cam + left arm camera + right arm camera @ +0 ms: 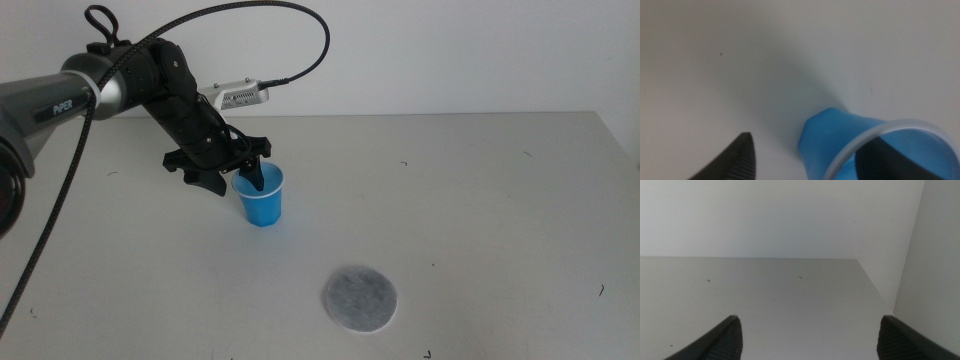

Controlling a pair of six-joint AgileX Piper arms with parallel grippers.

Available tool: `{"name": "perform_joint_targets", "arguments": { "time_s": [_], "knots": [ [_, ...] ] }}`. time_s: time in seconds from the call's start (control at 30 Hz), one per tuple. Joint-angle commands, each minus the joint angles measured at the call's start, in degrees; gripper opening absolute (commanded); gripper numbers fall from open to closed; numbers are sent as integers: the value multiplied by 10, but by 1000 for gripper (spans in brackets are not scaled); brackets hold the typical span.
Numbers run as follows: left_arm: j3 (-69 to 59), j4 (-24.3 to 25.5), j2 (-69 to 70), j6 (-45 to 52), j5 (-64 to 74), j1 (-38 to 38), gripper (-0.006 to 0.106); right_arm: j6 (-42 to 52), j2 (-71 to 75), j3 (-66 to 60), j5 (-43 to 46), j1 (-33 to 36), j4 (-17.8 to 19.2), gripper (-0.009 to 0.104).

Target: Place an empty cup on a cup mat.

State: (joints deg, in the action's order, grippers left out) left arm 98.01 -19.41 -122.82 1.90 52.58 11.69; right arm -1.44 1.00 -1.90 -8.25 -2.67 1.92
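Note:
A small bright blue cup (263, 203) with a thin white rim stands upright on the white table, left of centre. My left gripper (240, 183) reaches in from the left and straddles the cup's near wall, open. One jaw is inside the cup and the other outside, with a gap still showing in the left wrist view between the outer jaw and the cup (840, 137). The grey speckled round cup mat (359, 298) lies flat towards the front, to the right of the cup, with nothing on it. My right gripper (807, 340) is open, out of the middle view.
The white table (480, 200) stretches to the right and ends at a far edge against a white wall. The left arm's black cable (300, 20) loops above the table at the back. A few small dark specks mark the tabletop.

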Motion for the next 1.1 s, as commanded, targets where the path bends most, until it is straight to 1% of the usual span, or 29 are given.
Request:
{"name": "perform_joint_targets", "arguments": {
  "time_s": [0.0, 0.03, 0.13, 0.23, 0.4, 0.57, 0.8, 1.07],
  "knots": [
    [19, -14, 36, -7, -6, 4, 43, 5, 11, 7, 45, 1, 5, 94],
    [19, -16, 36, -7, -4, 4, 31, 5, 11, 7, 45, 1, 5, 94],
    [19, -12, 36, -7, 8, 4, 0, 5, 11, 7, 45, 1, 5, 94],
    [19, -1, 41, -7, 30, 4, 0, 5, 11, 7, 45, 1, 5, 94],
    [19, -2, 64, -7, 44, 4, 0, 5, 11, 7, 45, 1, 5, 94],
    [19, 10, 101, -12, 66, 21, 0, 5, 11, 7, 45, 1, 5, 94],
    [19, 56, 128, -65, 74, 101, 0, 5, 11, 7, 45, 1, 5, 94],
    [19, 76, 126, -87, 78, 193, 0, 5, 11, 7, 45, 1, 5, 94]
  ]
}}
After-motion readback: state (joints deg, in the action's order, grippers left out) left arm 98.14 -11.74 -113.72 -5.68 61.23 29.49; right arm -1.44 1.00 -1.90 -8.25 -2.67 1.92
